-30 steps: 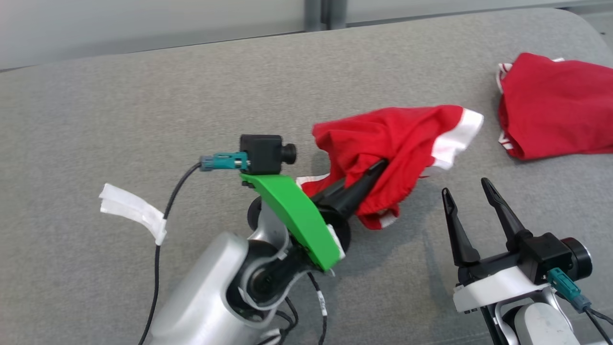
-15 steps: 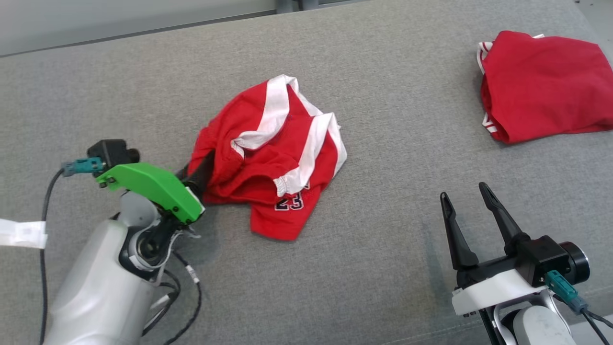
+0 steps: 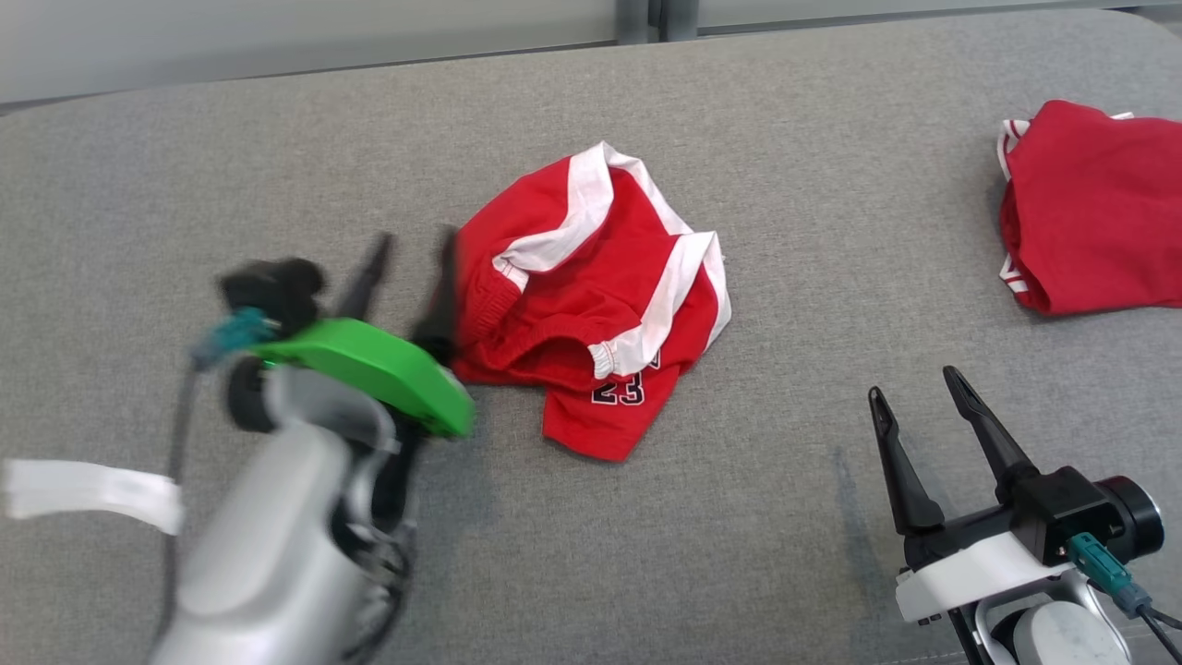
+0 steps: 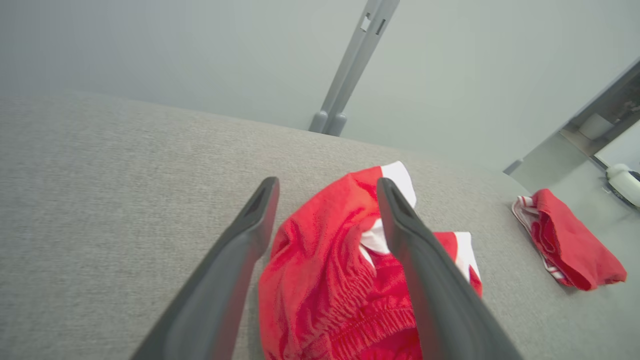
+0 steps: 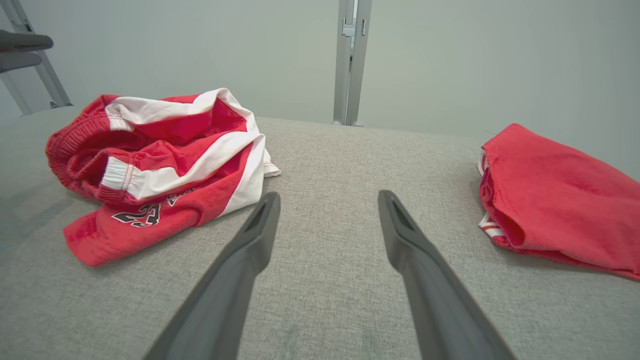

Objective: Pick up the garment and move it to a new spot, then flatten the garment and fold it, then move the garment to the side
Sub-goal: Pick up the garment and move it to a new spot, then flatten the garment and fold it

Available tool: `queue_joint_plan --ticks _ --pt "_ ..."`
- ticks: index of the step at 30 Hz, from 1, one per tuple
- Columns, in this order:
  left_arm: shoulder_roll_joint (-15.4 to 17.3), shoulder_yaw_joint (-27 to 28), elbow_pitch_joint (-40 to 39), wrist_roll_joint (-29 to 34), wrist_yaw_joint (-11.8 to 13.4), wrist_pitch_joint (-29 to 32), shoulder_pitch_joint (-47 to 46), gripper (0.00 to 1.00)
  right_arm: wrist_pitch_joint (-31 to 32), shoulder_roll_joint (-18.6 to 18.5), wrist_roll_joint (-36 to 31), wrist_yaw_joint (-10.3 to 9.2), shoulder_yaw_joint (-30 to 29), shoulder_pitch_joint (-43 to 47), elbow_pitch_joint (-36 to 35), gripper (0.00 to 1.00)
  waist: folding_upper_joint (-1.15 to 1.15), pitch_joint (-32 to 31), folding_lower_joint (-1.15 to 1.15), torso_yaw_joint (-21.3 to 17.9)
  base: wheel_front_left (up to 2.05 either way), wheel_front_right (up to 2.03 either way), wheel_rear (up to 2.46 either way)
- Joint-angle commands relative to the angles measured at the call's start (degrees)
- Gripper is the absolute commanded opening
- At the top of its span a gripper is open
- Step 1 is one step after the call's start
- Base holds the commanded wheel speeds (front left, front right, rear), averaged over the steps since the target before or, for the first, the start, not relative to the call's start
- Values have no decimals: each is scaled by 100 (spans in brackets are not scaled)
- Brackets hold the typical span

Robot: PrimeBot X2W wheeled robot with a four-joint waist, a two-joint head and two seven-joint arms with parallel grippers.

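A grey upholstered surface (image 3: 739, 139) with two robot grippers reaching over it. The left gripper (image 3: 413, 242), blurred in the head view, has its two dark fingers spread apart and clamps nothing. A crumpled pair of red basketball shorts (image 3: 591, 305) lies bunched just ahead of its fingertips and to their right. The shorts have white side stripes and the number 23. In the left wrist view, the left gripper (image 4: 327, 185) frames the shorts (image 4: 320, 280), their gathered waistband nearest the fingers. Whether a finger touches the cloth cannot be told.

The right gripper (image 3: 911, 383) also has its fingers apart and empty, over bare upholstery. From the right gripper (image 5: 328, 196), the shorts (image 5: 160, 165) lie ahead to the left. A second red garment (image 5: 560, 195) lies ahead to the right, well apart from the shorts.
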Motion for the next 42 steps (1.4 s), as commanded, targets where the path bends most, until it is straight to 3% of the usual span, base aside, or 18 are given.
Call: queue_joint_plan --ticks 1,7,12,16,29,42 --pt "-81 -116 -143 83 -8 48 102 100 -3 -17 -3 -8 7 -8 -36 100 0 81 0 44 0 0 0" --pt "-460 -697 -467 257 75 340 84 100 -3 -18 -2 -8 87 -188 -98 100 0 509 0 -54 0 0 0" --pt "-520 -941 -259 406 68 516 -41 100 -3 43 10 -8 20 -272 -102 100 0 750 0 -231 0 0 0" --pt "-403 -1015 -342 469 113 596 38 100 -3 67 16 -8 -34 -297 -106 100 0 809 0 -306 0 0 0" --pt "195 -1170 -1582 772 719 822 719 100 -3 202 38 -8 -104 -342 -75 100 0 863 0 -341 0 0 0" --pt "75 -1237 -800 669 388 886 305 100 -3 160 115 -8 -129 -526 -63 100 0 1042 0 -431 0 0 0"
